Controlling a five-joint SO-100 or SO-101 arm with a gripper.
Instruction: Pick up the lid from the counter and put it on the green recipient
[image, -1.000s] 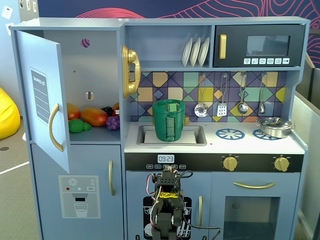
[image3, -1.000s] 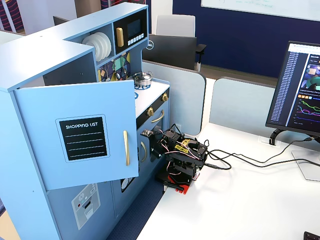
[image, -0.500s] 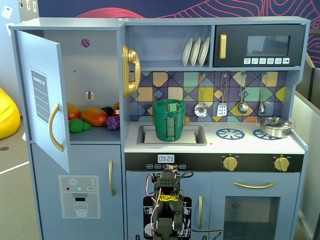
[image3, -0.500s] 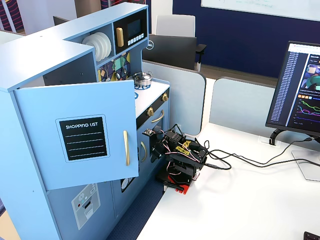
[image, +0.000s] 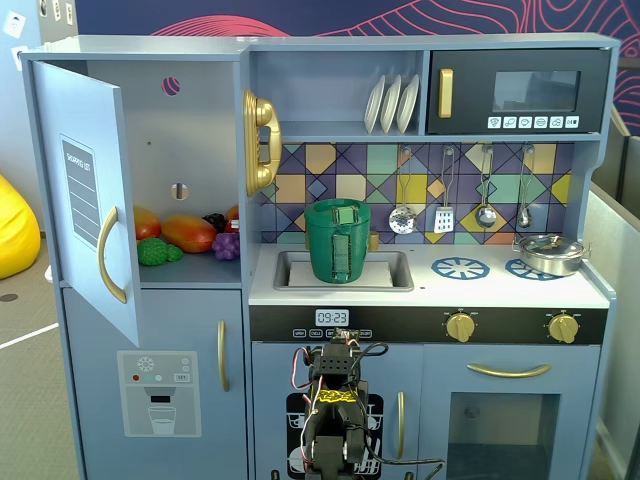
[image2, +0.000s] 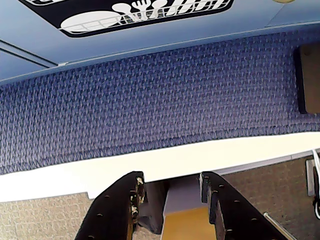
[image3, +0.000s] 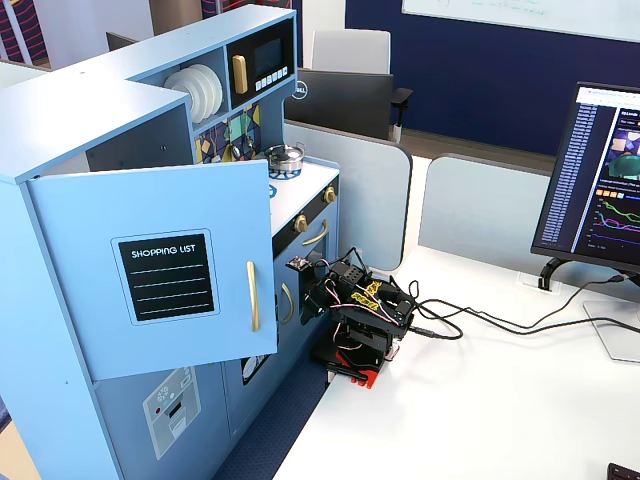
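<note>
The tall dark green pot (image: 338, 250) stands in the sink of the toy kitchen, its ribbed handle strip facing the camera. The green lid (image: 337, 214) appears to rest on the pot's top, its raised handle showing at the rim. My arm (image: 336, 400) is folded low in front of the kitchen's lower doors, far below the counter; it also shows in a fixed view (image3: 362, 312) on the white desk. In the wrist view my gripper (image2: 170, 181) is open and empty, with its jaws apart over the desk edge and blue carpet. Pot and lid are hidden in the side fixed view.
A silver pot (image: 548, 252) sits on the right blue burner, with another burner ring (image: 460, 267) beside it. The fridge door (image: 90, 190) hangs open, with toy food (image: 185, 235) inside. Utensils (image: 444, 215) hang over the counter. A monitor (image3: 605, 190) and cables (image3: 480, 320) are on the desk.
</note>
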